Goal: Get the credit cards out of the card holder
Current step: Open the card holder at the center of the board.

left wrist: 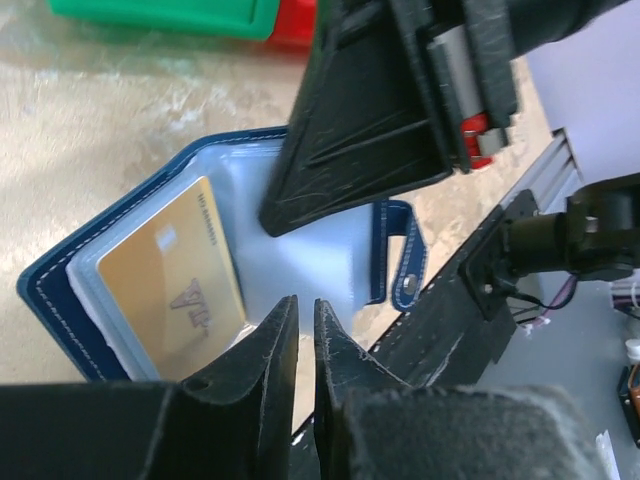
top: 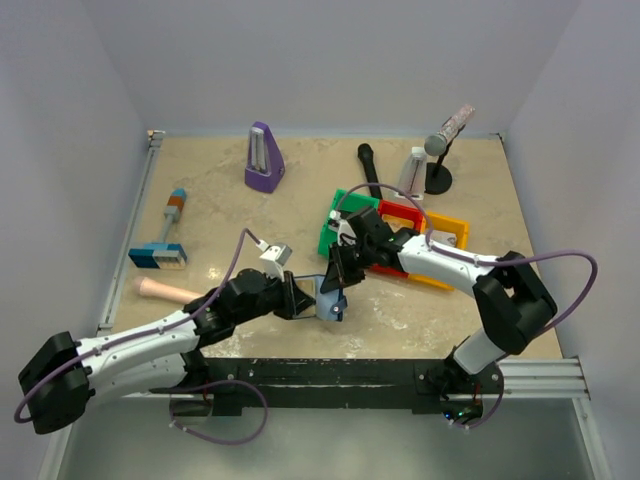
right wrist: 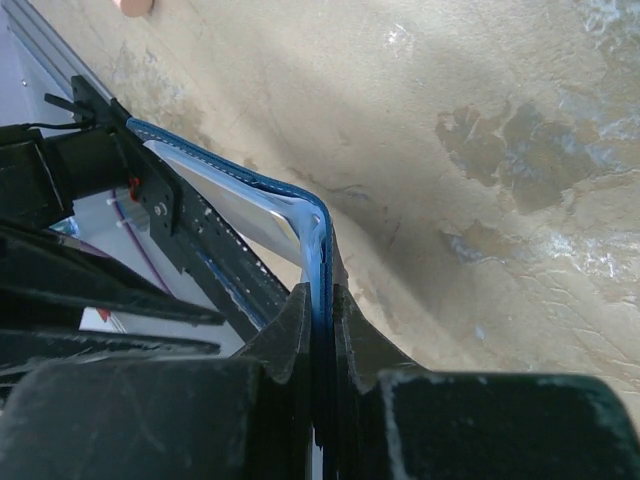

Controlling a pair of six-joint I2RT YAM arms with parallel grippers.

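The card holder [top: 330,299] is a navy bifold, held open and upright just above the table near the front middle. My right gripper [top: 339,279] is shut on its top edge; in the right wrist view that gripper [right wrist: 320,290] has the blue edge [right wrist: 296,202] pinched between its jaws. In the left wrist view the pale inner panels [left wrist: 330,250] face me, with a gold credit card [left wrist: 170,285] sleeved in the left half and the snap tab [left wrist: 410,265] hanging at the right. My left gripper [left wrist: 300,305] sits at the lower edge, jaws a thin slit apart with nothing between them.
Green [top: 343,214], red [top: 400,214] and yellow [top: 447,236] bins lie just behind the right arm. A purple metronome [top: 263,158], a black handle [top: 369,166] and a stand with a microphone [top: 440,150] stand at the back. A blue-and-white tool [top: 160,255] and a pink cylinder [top: 165,290] lie left.
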